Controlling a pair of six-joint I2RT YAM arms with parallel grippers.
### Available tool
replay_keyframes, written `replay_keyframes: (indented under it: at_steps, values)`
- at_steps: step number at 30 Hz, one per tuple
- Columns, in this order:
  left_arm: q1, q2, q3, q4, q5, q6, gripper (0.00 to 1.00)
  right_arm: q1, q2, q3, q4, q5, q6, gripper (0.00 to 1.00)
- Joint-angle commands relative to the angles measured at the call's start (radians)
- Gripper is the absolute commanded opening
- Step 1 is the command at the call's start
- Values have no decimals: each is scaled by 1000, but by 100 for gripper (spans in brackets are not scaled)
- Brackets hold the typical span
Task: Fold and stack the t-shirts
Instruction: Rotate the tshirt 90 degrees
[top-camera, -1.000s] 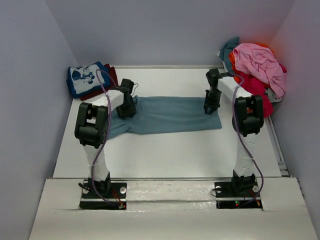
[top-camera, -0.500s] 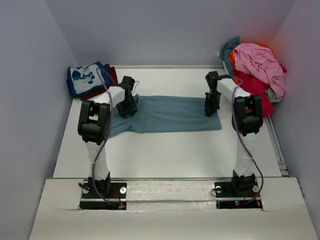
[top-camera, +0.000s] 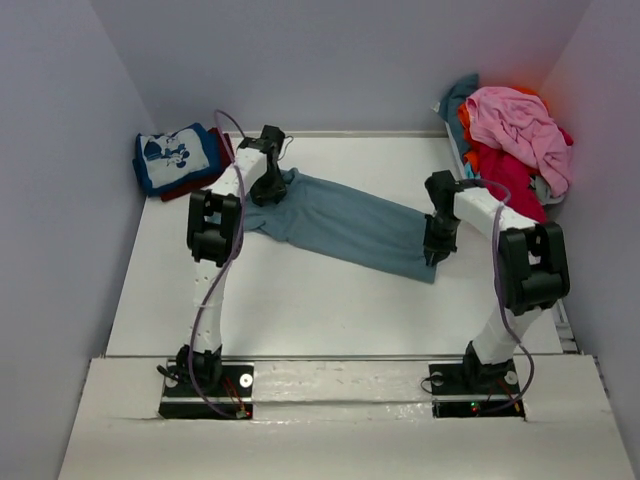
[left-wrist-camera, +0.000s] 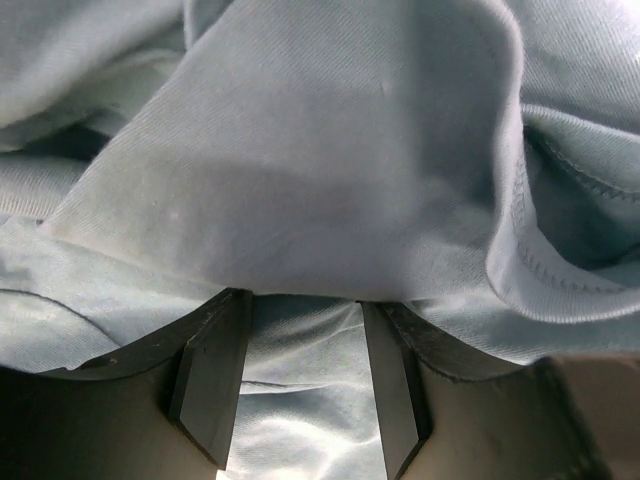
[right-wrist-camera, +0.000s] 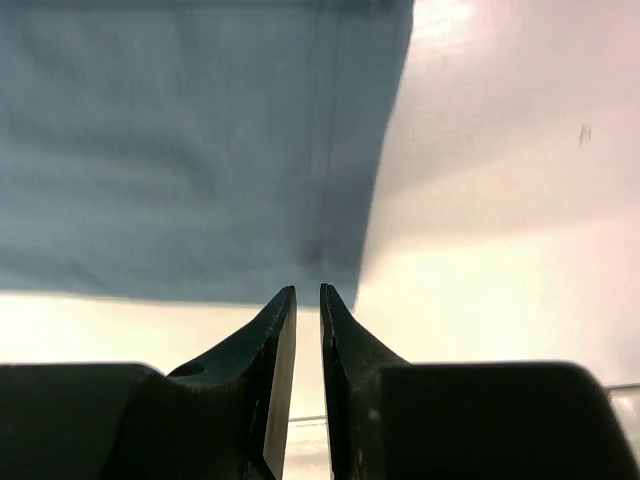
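The plain slate-blue t-shirt (top-camera: 345, 222) lies in a long band slanting from back left to front right on the table. My left gripper (top-camera: 268, 187) is at its back-left end. In the left wrist view (left-wrist-camera: 305, 300) the cloth (left-wrist-camera: 330, 150) is bunched between the fingers and draped over their tips. My right gripper (top-camera: 432, 250) is at the shirt's front-right corner. In the right wrist view (right-wrist-camera: 308, 292) the jaws are almost together at the shirt's edge (right-wrist-camera: 180, 150).
A folded blue tee with white cartoon print (top-camera: 172, 157) lies on a dark red one (top-camera: 222, 148) at the back left. A loose pile at the back right holds pink (top-camera: 515, 122), red (top-camera: 515, 175), orange (top-camera: 464, 118) and teal (top-camera: 459, 95) tees. Walls close in on three sides.
The left gripper moved toward the back and the right gripper toward the front. The shirt went with them and turned from lying level to slanting.
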Motion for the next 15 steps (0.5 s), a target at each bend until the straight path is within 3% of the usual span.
replay_keyframes:
  at_steps: [1, 7, 9, 15]
  values:
    - [-46, 125, 160, -73, -34, 31, 59, 48, -168, -113, -17, -35, 14, 22]
    - [-108, 177, 201, -68, -66, 53, 59, 97, -303, -209, -29, -75, 37, 22]
    - [-126, 168, 180, -59, -81, 40, 59, 97, -312, -217, -5, -15, 37, 22]
    - [-146, 59, -4, 28, -78, 28, 59, 97, -121, 14, 14, 128, 51, 27]
